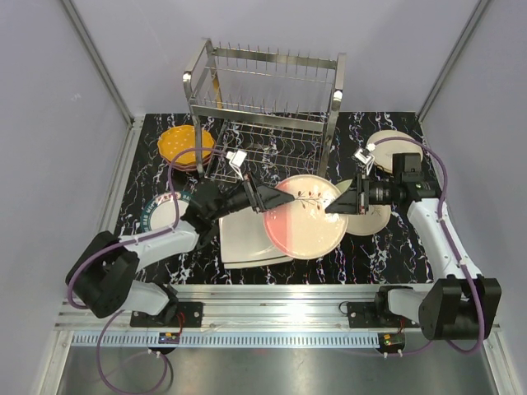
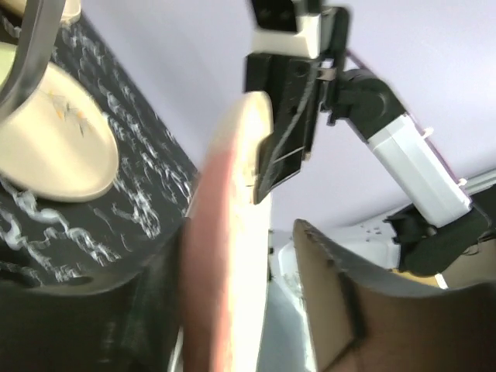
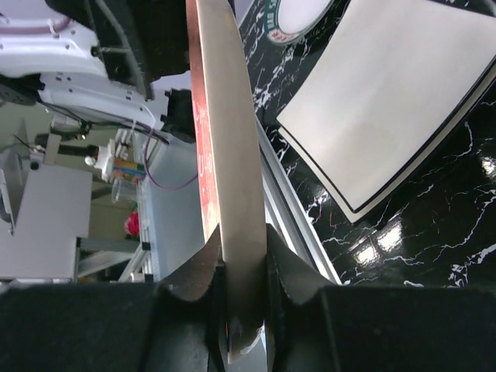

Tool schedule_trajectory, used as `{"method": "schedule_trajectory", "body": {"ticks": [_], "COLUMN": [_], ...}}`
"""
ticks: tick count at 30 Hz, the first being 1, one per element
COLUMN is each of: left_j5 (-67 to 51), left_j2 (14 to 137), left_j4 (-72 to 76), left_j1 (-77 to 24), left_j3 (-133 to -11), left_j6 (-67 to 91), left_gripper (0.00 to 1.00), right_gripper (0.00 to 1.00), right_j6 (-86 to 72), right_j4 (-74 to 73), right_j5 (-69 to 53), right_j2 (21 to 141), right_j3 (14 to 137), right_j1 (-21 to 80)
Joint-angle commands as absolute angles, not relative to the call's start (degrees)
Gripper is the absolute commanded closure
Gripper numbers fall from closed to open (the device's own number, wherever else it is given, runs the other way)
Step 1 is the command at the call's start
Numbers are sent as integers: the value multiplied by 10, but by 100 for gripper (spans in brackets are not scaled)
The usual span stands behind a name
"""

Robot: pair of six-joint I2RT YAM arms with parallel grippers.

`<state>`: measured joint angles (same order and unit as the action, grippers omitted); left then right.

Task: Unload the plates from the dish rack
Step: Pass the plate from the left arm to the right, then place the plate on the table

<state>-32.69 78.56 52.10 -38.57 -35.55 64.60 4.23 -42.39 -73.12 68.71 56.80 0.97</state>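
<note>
My right pincer (image 1: 333,206) is clamped on the right rim of the pink-and-cream plate (image 1: 306,218), with a finger pressed to each face (my wrist view shows it plainly). My left pincer (image 1: 278,197) stands apart around the opposite rim, and a gap shows beside one finger. The plate hangs over the black marbled table (image 1: 362,255), in front of the dish rack (image 1: 263,90), partly above the square cream plate (image 1: 243,240).
</note>
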Motion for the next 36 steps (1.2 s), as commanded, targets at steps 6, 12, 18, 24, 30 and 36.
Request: {"method": "schedule_trajectory", "body": {"ticks": [6, 12, 18, 24, 30, 36], "left_j5": [-272, -167, -33, 56, 119, 141], "left_j2": [702, 571, 437, 369, 331, 305], "left_j4": [432, 116, -93, -190, -207, -204], "left_j1": [-370, -342, -338, -337, -337, -337], "left_j3": [-410, -475, -504, -498, -466, -417], "left_j6": [531, 278, 100, 20, -18, -20], "left_gripper": [12, 2, 1, 1, 1, 1], "right_gripper": [100, 100, 100, 100, 100, 100], "right_j6": [-14, 206, 421, 519, 433, 363], "right_j4": [-414, -641, -863, -919, -790, -692], "right_j5": [-834, -722, -727, -698, -663, -647], "right_j2": [679, 709, 816, 888, 904, 929], "right_j3": [583, 687, 766, 805, 781, 752], "right_j1": [-121, -170, -229, -335, -349, -347]}}
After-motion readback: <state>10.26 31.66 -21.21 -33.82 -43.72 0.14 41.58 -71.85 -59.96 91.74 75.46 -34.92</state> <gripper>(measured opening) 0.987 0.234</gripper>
